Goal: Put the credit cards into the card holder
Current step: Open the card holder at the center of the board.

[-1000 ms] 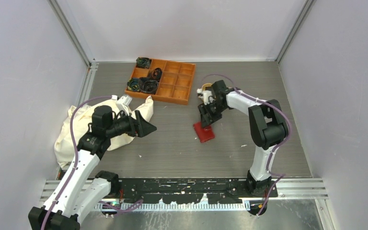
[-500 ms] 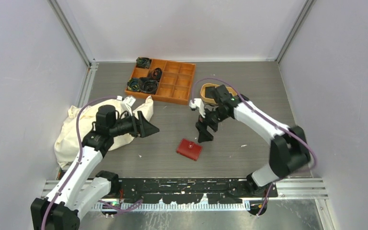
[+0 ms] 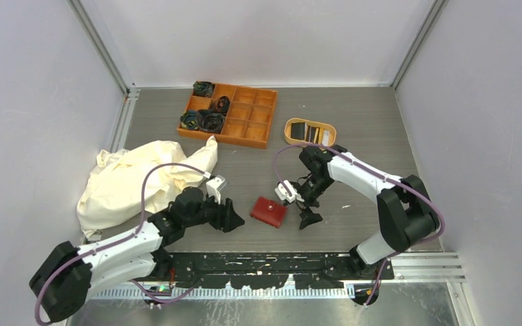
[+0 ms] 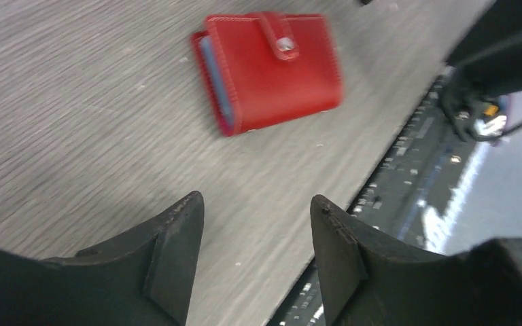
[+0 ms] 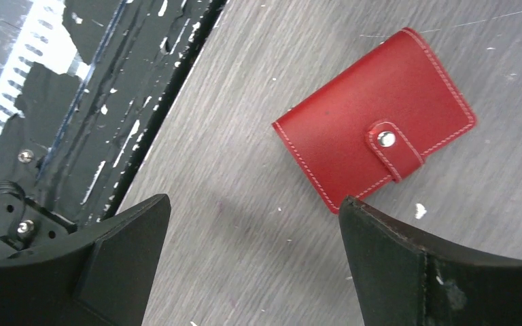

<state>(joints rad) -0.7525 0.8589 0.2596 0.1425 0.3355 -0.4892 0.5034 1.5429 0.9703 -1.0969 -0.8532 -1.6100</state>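
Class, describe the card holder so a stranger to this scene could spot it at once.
On the grey table, look near the front edge. Flat between the left tool and right tool lies the card holder. It is the only red thing: a small closed wallet with a snap tab, unlike the orange compartment box and tan oval tray behind.

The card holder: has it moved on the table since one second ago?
Yes. In the top view the card holder now lies farther below the orange box than before, and slightly more to the left.
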